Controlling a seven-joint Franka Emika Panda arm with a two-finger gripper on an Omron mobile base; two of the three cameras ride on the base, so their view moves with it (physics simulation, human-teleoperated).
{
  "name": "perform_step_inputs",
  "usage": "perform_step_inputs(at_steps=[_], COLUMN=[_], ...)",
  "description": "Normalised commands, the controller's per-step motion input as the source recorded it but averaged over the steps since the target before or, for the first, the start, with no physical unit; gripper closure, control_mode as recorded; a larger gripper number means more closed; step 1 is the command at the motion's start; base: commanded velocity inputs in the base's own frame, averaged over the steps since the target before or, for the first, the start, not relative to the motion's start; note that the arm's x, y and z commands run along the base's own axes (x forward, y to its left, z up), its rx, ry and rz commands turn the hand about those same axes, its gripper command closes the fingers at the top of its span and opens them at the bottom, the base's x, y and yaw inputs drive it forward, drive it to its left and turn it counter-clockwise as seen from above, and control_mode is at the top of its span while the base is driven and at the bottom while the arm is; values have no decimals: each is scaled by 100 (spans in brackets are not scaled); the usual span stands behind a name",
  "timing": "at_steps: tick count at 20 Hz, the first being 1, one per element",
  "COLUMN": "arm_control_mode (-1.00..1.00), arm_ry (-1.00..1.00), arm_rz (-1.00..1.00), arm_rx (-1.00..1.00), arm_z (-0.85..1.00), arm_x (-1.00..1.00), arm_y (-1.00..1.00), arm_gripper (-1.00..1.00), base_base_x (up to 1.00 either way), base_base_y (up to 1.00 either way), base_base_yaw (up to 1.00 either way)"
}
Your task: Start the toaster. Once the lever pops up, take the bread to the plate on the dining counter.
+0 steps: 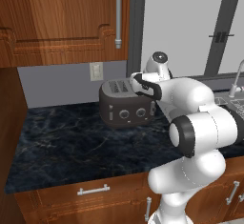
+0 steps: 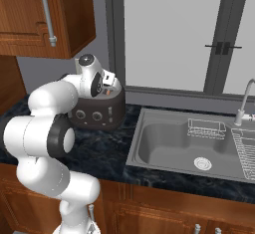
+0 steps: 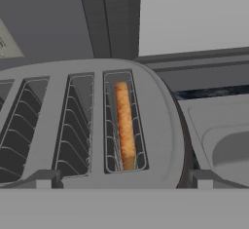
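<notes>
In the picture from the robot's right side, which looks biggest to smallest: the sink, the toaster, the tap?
1. The sink takes up the most room.
2. The toaster comes next, though the arm covers part of it.
3. The tap looks smallest, and it is cut off at the picture's edge, so its full size is unsure.

- The toaster (image 1: pixel 125 105), squat dark grey-brown, sits just under the gripper (image 3: pixel 121 181).
- The bread (image 3: pixel 125 124) stands on edge in its rightmost slot, directly ahead.

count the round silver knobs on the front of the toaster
2, side by side low on the toaster's front: left knob, right knob. The arm hides part of that face, so more may be hidden.
</notes>
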Motion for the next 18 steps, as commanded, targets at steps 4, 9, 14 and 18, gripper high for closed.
perform_step_inputs(at_steps=[4, 9, 14, 18], arm_control_mode=[-100, -100, -100, -100], arm_ry=[0, 0, 0, 0], arm_rz=[0, 0, 0, 0], arm_rx=[0, 0, 0, 0], arm_z=[0, 0, 0, 0], arm_x=[0, 0, 0, 0], arm_y=[0, 0, 0, 0], arm_gripper=[-100, -100, -100, -100], base_base_x=[0, 0, 0, 0], base_base_y=[0, 0, 0, 0], base_base_yaw=[0, 0, 0, 0])
